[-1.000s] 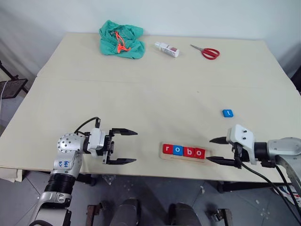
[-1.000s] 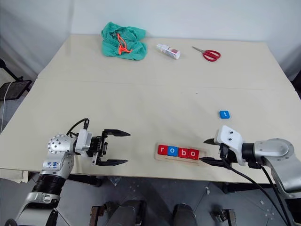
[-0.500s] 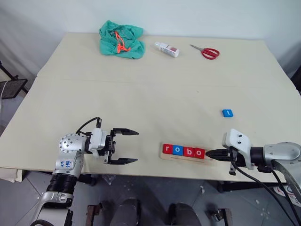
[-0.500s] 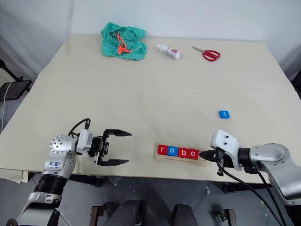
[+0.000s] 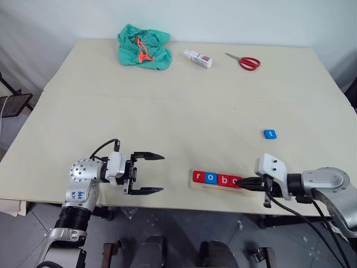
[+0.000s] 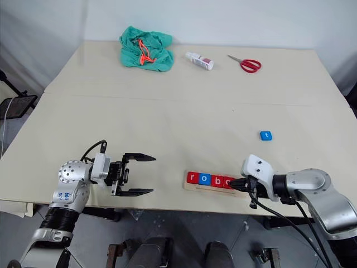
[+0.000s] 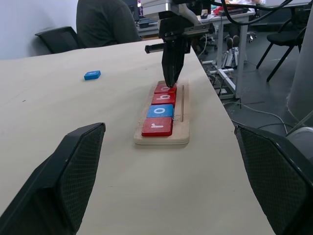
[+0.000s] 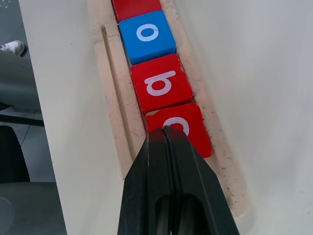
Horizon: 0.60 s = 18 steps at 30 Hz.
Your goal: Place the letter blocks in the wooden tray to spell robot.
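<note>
Right wrist view shows our right pincer (image 8: 166, 134) with its two black fingers pressed together, closed on nothing, and its tip rests on the near edge of the red o block (image 8: 182, 128). This block is the last one in the row inside the wooden tray (image 8: 226, 166). Beyond it we see the red b block (image 8: 159, 83), then the blue o block (image 8: 146, 36), and the red r block (image 5: 198, 177) at the far left end of the tray as the head camera sees it. The four blocks sit touching one another in the slot and read "robo". To the right of the red o block the slot is bare wood.

From the head camera, the tray lies close to the front edge of the surface (image 5: 167, 117), a little right of the middle. The right pincer comes to it from the right side and points to the left and slightly down.

The blue t block (image 5: 270, 134) lies alone on the surface, farther back and to the right of the tray, well apart from the right pincer.

Our left pincer (image 5: 154, 173) hangs near the front edge, to the left of the tray and apart from it. Its fingers are spread wide, hold nothing, and point toward the tray.

At the back of the surface we see a green cloth (image 5: 143, 48), a small bottle (image 5: 198, 58) and red scissors (image 5: 244, 61).
</note>
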Each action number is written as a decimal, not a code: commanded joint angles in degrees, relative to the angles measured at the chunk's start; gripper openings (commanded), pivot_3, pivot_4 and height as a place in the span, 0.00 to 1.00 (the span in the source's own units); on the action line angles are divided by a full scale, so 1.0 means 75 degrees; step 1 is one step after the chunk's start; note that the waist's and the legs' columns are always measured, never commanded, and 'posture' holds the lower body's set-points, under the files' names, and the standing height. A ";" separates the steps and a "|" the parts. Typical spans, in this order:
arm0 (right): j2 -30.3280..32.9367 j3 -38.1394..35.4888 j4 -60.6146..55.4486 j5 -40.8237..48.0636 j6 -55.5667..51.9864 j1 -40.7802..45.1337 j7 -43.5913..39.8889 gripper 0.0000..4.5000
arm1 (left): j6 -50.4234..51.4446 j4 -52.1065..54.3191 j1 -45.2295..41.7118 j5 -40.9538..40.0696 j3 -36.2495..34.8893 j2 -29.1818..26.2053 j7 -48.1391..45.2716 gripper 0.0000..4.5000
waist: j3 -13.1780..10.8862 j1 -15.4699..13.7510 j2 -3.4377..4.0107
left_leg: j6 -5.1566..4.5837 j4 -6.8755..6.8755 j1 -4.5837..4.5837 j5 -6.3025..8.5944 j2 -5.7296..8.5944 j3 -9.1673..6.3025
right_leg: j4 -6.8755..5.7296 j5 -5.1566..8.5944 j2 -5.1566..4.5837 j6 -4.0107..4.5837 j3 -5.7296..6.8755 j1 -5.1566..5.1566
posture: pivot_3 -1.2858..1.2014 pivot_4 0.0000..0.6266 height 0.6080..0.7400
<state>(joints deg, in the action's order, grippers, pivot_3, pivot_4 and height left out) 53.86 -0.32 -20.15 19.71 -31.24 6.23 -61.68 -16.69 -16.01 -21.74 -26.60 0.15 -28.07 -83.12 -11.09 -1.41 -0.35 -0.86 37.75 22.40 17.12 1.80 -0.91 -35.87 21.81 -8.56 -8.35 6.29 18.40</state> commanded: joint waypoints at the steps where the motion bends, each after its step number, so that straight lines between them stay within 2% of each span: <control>1: 0.0099 -0.0302 -0.0088 0.0102 0.0074 -0.0058 0.0004 0.00 | -0.0019 0.0277 0.0072 -0.0026 -0.0067 -0.0054 0.0052 1.00 | 0.0000 -0.0001 0.0000 | 0.0000 0.0000 0.0000 0.0000 0.0000 0.0000 | 0.0000 0.0000 0.0000 0.0000 0.0000 0.0000 | 0.52 0.24 1.00; 9: 0.0423 -0.0801 0.0161 0.0013 0.0297 -0.0457 -0.0116 0.00 | -0.0037 0.0218 0.0056 -0.0030 -0.0059 -0.0042 0.0023 1.00 | 0.0000 -0.0006 0.0000 | 0.0000 0.0000 0.0000 0.0000 0.0000 -0.0001 | 0.0000 0.0000 0.0000 0.0000 0.0001 -0.0001 | 0.52 0.24 1.00; 18: 0.0190 -0.0394 0.0552 -0.0256 0.0615 -0.0306 -0.0007 0.00 | -0.0053 0.0157 0.0004 -0.0028 -0.0042 0.0004 0.0004 1.00 | 0.0000 0.0003 0.0000 | 0.0000 -0.0001 -0.0001 0.0000 0.0000 0.0003 | 0.0000 0.0000 0.0000 0.0000 0.0000 0.0000 | 0.52 0.24 1.00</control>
<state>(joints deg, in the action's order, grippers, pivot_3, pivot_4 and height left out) 55.78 -3.55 -15.28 17.87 -27.44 3.49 -61.94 -16.73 -16.03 -21.74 -26.60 0.15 -27.94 -83.11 -11.09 -1.39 -0.35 -0.86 37.74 22.39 17.12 1.79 -0.90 -35.87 21.81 -8.55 -8.35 6.30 18.40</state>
